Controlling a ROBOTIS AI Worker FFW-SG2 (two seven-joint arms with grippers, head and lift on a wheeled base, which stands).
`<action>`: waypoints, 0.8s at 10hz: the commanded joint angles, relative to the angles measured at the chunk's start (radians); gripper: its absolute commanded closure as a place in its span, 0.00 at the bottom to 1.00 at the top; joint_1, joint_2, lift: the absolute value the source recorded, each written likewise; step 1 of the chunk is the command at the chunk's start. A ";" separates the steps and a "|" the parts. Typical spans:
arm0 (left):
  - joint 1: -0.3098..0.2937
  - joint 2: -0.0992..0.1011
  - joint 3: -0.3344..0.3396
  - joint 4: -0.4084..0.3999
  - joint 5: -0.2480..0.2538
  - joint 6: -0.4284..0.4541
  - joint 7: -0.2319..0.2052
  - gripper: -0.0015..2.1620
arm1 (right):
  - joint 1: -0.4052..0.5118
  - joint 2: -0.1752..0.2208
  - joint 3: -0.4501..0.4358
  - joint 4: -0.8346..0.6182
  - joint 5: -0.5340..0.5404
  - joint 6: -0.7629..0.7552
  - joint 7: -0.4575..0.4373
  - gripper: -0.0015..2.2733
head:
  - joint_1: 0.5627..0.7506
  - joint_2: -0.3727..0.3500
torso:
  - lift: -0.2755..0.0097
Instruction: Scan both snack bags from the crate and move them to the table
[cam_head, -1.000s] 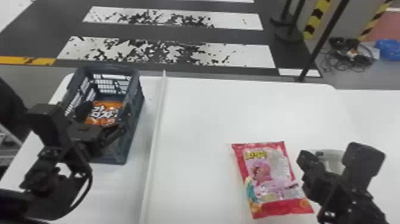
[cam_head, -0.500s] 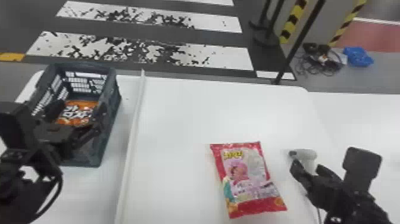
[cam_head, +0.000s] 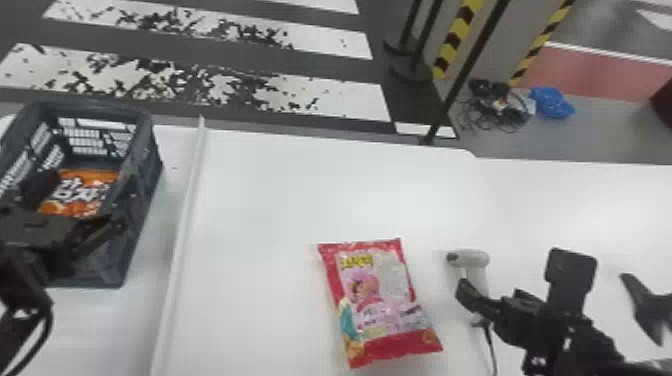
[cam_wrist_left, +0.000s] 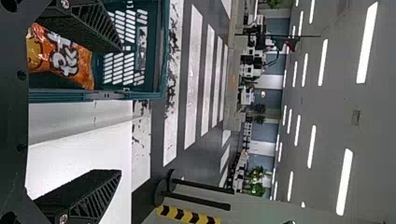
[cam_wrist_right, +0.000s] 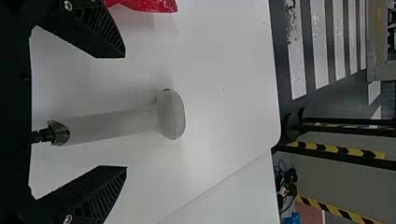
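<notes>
Widely parted, left fingers (cam_head: 97, 232) are near the orange bag (cam_head: 82, 192), right fingers (cam_head: 472, 297) flank the scanner (cam_wrist_right: 171, 114).

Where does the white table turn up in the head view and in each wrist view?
Head view: the table fills much of the middle and near part, with the red snack bag lying on it.
Left wrist view: it is the white surface beside the crate.
Right wrist view: it is the white surface under the handheld scanner.
Shared landmark: the white floor stripes beyond its far edge.
</notes>
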 joint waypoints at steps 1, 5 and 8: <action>0.003 0.000 0.004 -0.001 0.000 0.000 -0.001 0.03 | -0.046 -0.023 -0.005 0.076 0.000 0.003 0.024 0.03 | 0.70 0.18 | 0.66; 0.001 0.000 0.007 0.002 0.000 0.000 -0.002 0.03 | -0.112 -0.069 -0.005 0.207 0.012 -0.013 0.057 0.03 | 0.70 0.17 | 0.66; 0.001 0.002 0.010 0.000 0.000 0.006 -0.009 0.03 | -0.166 -0.106 -0.005 0.315 0.014 -0.025 0.113 0.03 | 0.70 0.16 | 0.66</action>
